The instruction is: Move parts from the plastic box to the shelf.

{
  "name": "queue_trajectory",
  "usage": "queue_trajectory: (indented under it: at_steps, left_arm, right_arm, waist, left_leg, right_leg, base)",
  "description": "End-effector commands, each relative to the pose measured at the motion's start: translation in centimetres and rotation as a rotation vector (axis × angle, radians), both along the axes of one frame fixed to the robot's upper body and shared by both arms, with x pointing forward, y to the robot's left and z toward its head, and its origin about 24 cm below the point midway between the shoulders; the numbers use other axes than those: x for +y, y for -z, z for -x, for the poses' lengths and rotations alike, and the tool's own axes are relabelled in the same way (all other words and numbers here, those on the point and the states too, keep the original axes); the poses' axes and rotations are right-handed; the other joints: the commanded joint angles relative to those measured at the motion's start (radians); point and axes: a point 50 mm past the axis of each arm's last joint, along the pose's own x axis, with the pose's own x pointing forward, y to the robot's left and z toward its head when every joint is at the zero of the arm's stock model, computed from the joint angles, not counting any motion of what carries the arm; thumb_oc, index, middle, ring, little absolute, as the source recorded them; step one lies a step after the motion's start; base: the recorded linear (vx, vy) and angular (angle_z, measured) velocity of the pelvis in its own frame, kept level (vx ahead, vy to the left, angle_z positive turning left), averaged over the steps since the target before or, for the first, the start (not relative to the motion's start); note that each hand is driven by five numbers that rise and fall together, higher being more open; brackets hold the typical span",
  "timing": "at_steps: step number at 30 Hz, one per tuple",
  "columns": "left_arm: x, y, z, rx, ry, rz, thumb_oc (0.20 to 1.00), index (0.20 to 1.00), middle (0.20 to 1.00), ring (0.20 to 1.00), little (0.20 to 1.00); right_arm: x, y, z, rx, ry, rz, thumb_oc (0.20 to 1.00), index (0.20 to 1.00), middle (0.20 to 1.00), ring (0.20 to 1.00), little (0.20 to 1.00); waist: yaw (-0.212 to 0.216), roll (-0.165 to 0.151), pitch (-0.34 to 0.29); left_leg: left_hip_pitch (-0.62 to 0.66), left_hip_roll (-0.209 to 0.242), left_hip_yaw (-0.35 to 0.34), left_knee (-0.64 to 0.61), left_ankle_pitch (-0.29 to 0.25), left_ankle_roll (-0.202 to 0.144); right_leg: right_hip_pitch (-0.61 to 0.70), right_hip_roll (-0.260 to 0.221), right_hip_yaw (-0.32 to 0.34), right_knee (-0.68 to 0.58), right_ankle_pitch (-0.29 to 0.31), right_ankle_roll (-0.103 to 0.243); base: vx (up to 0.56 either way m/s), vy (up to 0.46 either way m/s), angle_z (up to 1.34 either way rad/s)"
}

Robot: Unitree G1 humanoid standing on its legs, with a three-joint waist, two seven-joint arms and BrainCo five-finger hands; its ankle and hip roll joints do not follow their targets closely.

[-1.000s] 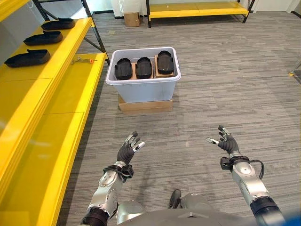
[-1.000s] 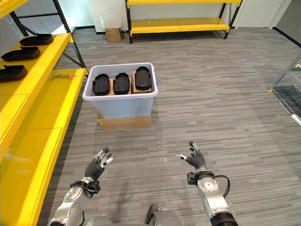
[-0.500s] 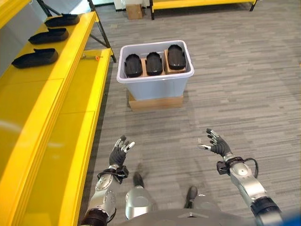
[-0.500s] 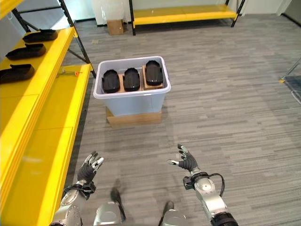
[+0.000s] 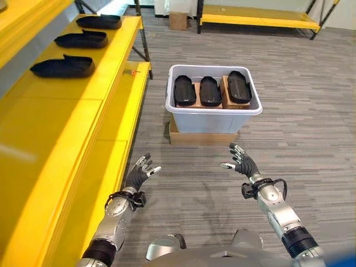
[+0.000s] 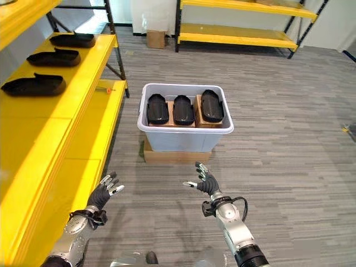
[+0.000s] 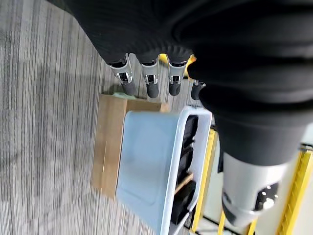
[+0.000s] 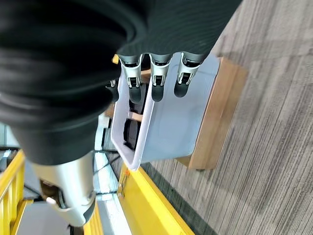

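Where plastic box sits, three parts, seemingly three shelved

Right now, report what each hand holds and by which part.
Nothing is held. The left hand and right hand hover open above the floor, short of the plastic box, where three black parts lie.

plastic box: pale grey-blue
parts in box: black
parts on shelf: black
shelf: bright yellow
base under box: brown cardboard
floor: grey, streaked planks
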Motion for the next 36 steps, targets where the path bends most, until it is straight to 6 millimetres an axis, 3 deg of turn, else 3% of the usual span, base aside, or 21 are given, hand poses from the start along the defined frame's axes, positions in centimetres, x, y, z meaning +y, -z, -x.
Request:
queue_trajectory:
  at_steps: [1,4,7,9,10,11,15,20,25,28,31,34,36]
  left_arm:
    - [-1.9,-2.3,-1.7,-0.127,0.031,0.027,1.000,1.000,1.000,1.000,1.000]
    - [-2.4,-2.1,-1.5,-0.128,0.055,0.026,1.000,1.000,1.000,1.000,1.000]
    - [-2.5,-1.7,-0.8,-0.121,0.082,0.016,1.000,1.000,1.000,1.000,1.000]
    - [-2.5,-1.6,-0.5,-0.119,0.099,0.011,1.000,1.000,1.000,1.000,1.000]
    - [-2.6,-1.5,-0.3,-0.115,0.114,0.008,1.000,1.000,1.000,1.000,1.000]
    - [-2.9,-1.3,-0.1,-0.106,0.136,0.009,1.000,1.000,1.000,1.000,1.000]
    - [-2.7,-1.2,0.2,-0.091,0.114,0.024,1.000,1.000,1.000,1.000,1.000]
    - [-2.8,-1.0,0.7,-0.080,0.092,0.051,1.000,1.000,1.000,1.000,1.000]
    - [-3.2,-0.9,0.6,-0.084,0.077,0.097,1.000,1.000,1.000,1.000,1.000]
    - [-2.9,-0.9,0.6,-0.094,0.033,0.078,1.000,1.000,1.000,1.000,1.000]
    - [-2.2,-1.0,0.2,-0.103,-0.018,0.095,1.000,1.000,1.000,1.000,1.000]
    - [-1.6,-1.2,0.0,-0.112,-0.017,0.073,1.000,1.000,1.000,1.000,1.000]
    - [-1.1,-1.4,-0.1,-0.120,-0.017,0.055,1.000,1.000,1.000,1.000,1.000]
  right_arm:
    - [-1.1,-2.1,-0.9,-0.127,0.026,-0.004,1.000,1.000,1.000,1.000,1.000]
    - [-1.4,-2.1,-0.7,-0.135,0.059,-0.005,1.000,1.000,1.000,1.000,1.000]
    - [-1.8,-1.9,-0.4,-0.129,0.089,-0.003,1.000,1.000,1.000,1.000,1.000]
    - [-2.0,-1.7,-0.3,-0.124,0.103,-0.004,1.000,1.000,1.000,1.000,1.000]
    - [-2.2,-1.6,-0.1,-0.119,0.115,-0.002,1.000,1.000,1.000,1.000,1.000]
    - [-2.7,-1.3,0.3,-0.107,0.135,0.002,1.000,1.000,1.000,1.000,1.000]
    - [-3.1,-1.0,0.2,-0.087,0.125,0.025,1.000,1.000,1.000,1.000,1.000]
    - [-3.4,-1.2,-0.1,-0.086,0.107,0.049,1.000,1.000,1.000,1.000,1.000]
    - [-3.8,-1.5,-0.2,-0.102,0.102,0.069,1.000,1.000,1.000,1.000,1.000]
    - [-4.4,-1.5,0.0,-0.093,0.113,0.074,1.000,1.000,1.000,1.000,1.000]
    - [-5.0,-1.3,0.5,-0.084,0.130,0.077,1.000,1.000,1.000,1.000,1.000]
    - [-5.4,-0.9,0.9,-0.073,0.152,0.074,1.000,1.000,1.000,1.000,1.000]
    - [-5.5,-0.9,0.9,-0.077,0.158,0.071,1.000,1.000,1.000,1.000,1.000]
  waist:
    - [-0.003,-0.001,0.013]
    - [-0.028,-0.028,0.032]
    - [-0.029,-0.026,0.044]
    - [-0.028,-0.026,0.051]
    - [-0.037,-0.035,0.058]
    - [-0.052,-0.042,0.053]
    - [-0.044,-0.032,0.025]
    - [-0.043,-0.025,-0.003]
    - [-0.037,-0.025,-0.015]
    - [-0.040,-0.022,-0.029]
    - [-0.055,-0.025,-0.037]
    - [-0.057,-0.025,-0.027]
    - [-0.057,-0.020,-0.011]
  left_leg:
    - [-0.069,-0.020,-0.130,-0.004,0.015,-0.047]
    - [-0.045,-0.032,-0.158,0.007,-0.027,-0.046]
    - [-0.012,-0.023,-0.169,0.011,-0.057,-0.057]
    - [0.001,-0.023,-0.169,0.022,-0.069,-0.057]
    - [0.005,-0.032,-0.180,0.040,-0.072,-0.050]
    - [0.005,-0.036,-0.208,0.066,-0.078,-0.052]
    - [0.014,-0.008,-0.191,0.087,-0.080,-0.076]
    - [0.027,0.024,-0.152,0.145,-0.094,-0.105]
    - [-0.032,0.055,-0.144,0.298,-0.034,-0.147]
    - [-0.074,0.068,-0.139,0.453,0.022,-0.185]
    - [-0.116,0.113,-0.083,0.612,0.106,-0.232]
    - [-0.171,0.116,-0.085,0.657,0.093,-0.222]
    - [-0.171,0.096,-0.085,0.529,0.043,-0.189]
  right_leg:
    - [0.164,0.097,-0.044,-0.288,0.153,-0.001]
    - [0.104,0.068,0.022,-0.484,0.294,0.030]
    - [0.094,0.052,0.009,-0.597,0.319,0.053]
    - [0.093,0.042,-0.010,-0.612,0.335,0.057]
    - [0.089,0.039,0.011,-0.607,0.350,0.053]
    - [0.116,0.055,0.051,-0.614,0.337,0.047]
    - [0.183,0.099,0.007,-0.562,0.252,0.025]
    - [0.226,0.149,-0.038,-0.514,0.152,-0.038]
    - [0.281,0.202,-0.044,-0.539,0.098,-0.098]
    - [0.305,0.242,-0.052,-0.552,0.051,-0.144]
    - [0.329,0.270,-0.087,-0.572,0.023,-0.180]
    - [0.333,0.272,-0.082,-0.559,0.014,-0.182]
    - [0.330,0.265,-0.069,-0.538,0.017,-0.165]
  base:
    - [0.15,-0.147,0.15]
    - [0.14,-0.171,0.17]
    - [0.28,-0.162,0.18]
    - [0.28,-0.176,0.10]
    - [0.48,-0.335,0.17]
    - [0.60,-0.408,0.71]
    - [0.40,-0.235,0.44]
    - [0.34,-0.205,-0.11]
    - [0.28,-0.253,-0.06]
    - [0.24,-0.274,-0.19]
    - [0.15,-0.231,-0.06]
    - [0.13,-0.107,0.26]
    - [0.16,0.056,0.01]
